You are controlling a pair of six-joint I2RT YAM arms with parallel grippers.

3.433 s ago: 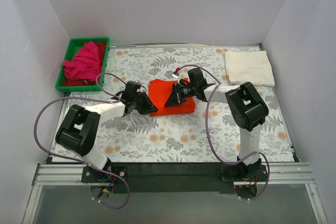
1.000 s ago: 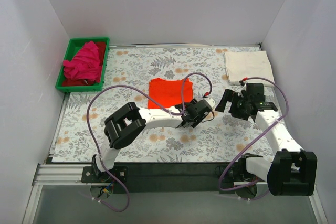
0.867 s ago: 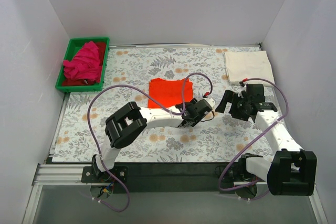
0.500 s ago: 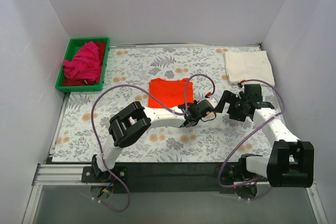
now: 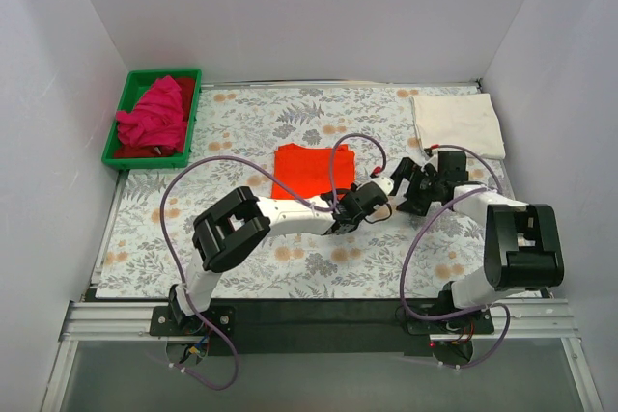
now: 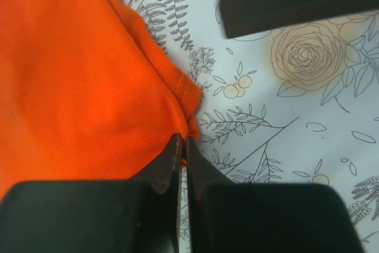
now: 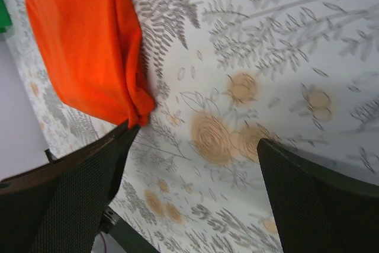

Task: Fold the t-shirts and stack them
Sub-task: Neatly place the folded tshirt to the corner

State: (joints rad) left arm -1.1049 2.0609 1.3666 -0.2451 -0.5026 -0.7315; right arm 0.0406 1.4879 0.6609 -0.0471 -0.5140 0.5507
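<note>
Orange shirt: lying folded mid-table, stretching left and away from both claws.
Left claw: I am seeing it clenched at the shirt's near right corner; it has caught cloth.
Right claw: gaping wide, hovering just right of that corner.

Tabletop covered by a grey floral-print cloth: ferns, leaves, pale orange roses. Plain white walls enclose it: far wall, left wall, right wall. Green plastic tray in the far left corner. Black strip and aluminium rail along the near edge. Light even, shadows soft.
</note>
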